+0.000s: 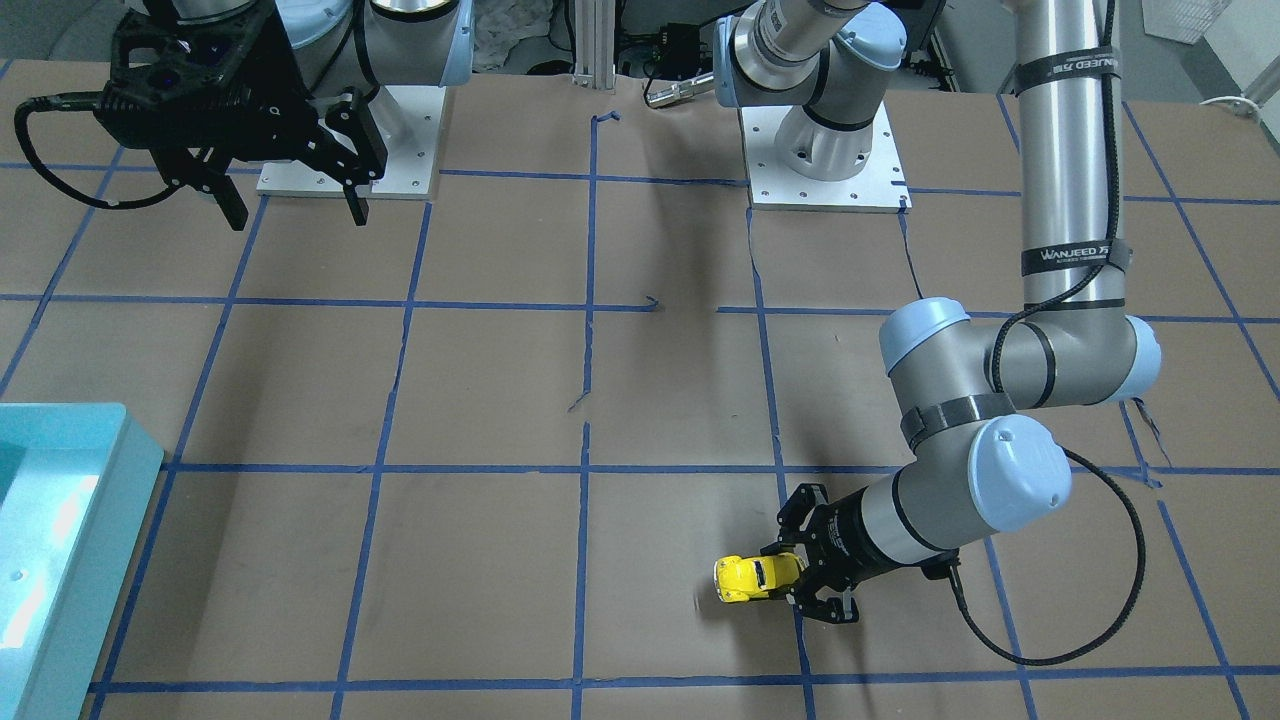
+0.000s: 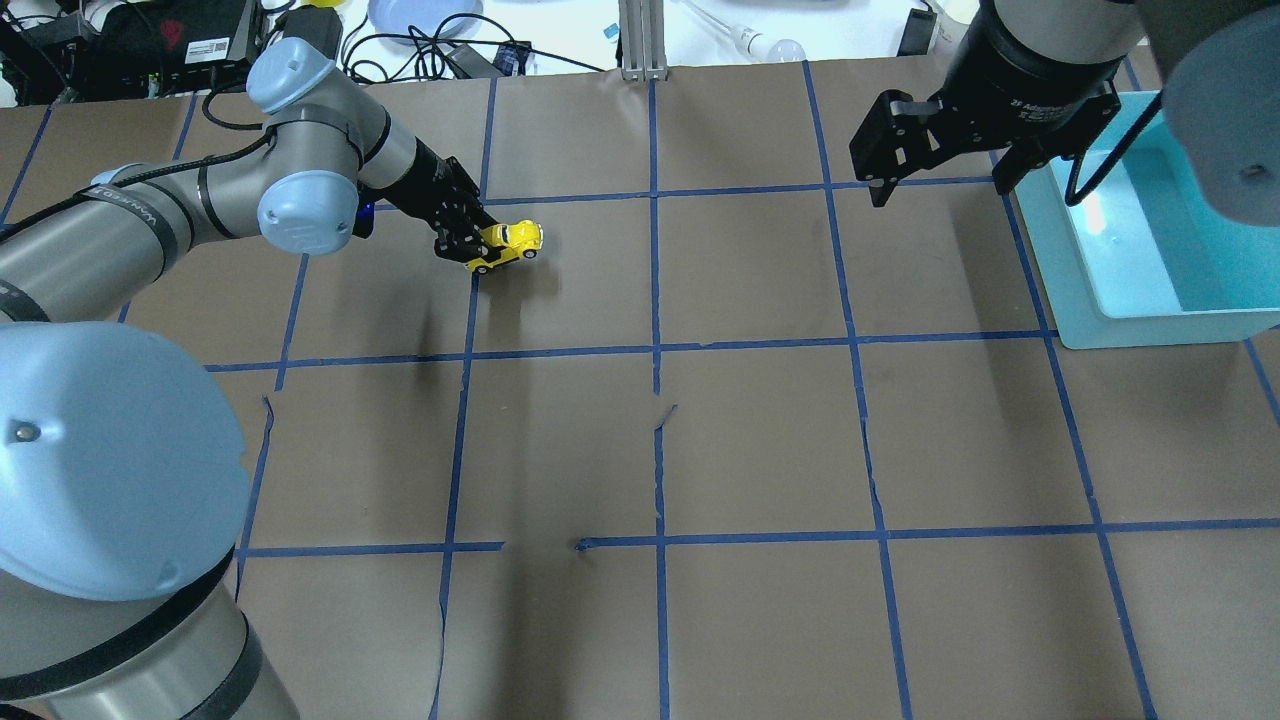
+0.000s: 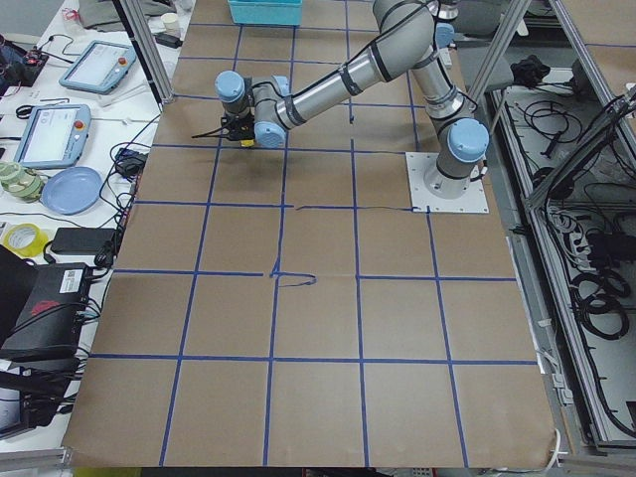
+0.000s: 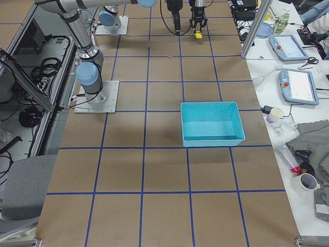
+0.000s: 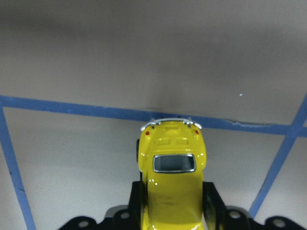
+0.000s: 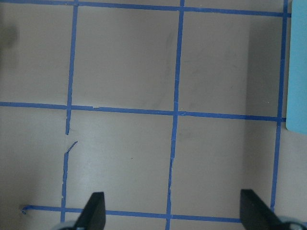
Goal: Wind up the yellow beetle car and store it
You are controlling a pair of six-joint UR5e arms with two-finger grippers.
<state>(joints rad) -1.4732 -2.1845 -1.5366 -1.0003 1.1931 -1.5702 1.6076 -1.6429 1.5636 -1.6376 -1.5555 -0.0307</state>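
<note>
Bright overhead light is falling evenly on the brown paper-covered counter (image 2: 760, 440), throwing soft dark shadows across it. Glare is whitening the inside of the turquoise plastic bin (image 2: 1150, 240).

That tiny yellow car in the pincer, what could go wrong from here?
The left pincer holds the yellow beetle car by one end only, much of its rounded body sticking out, so it might twist or slip. The teal bin sits far across the table near the open right pincer, so a long carry or hand-over could drop it.
</note>
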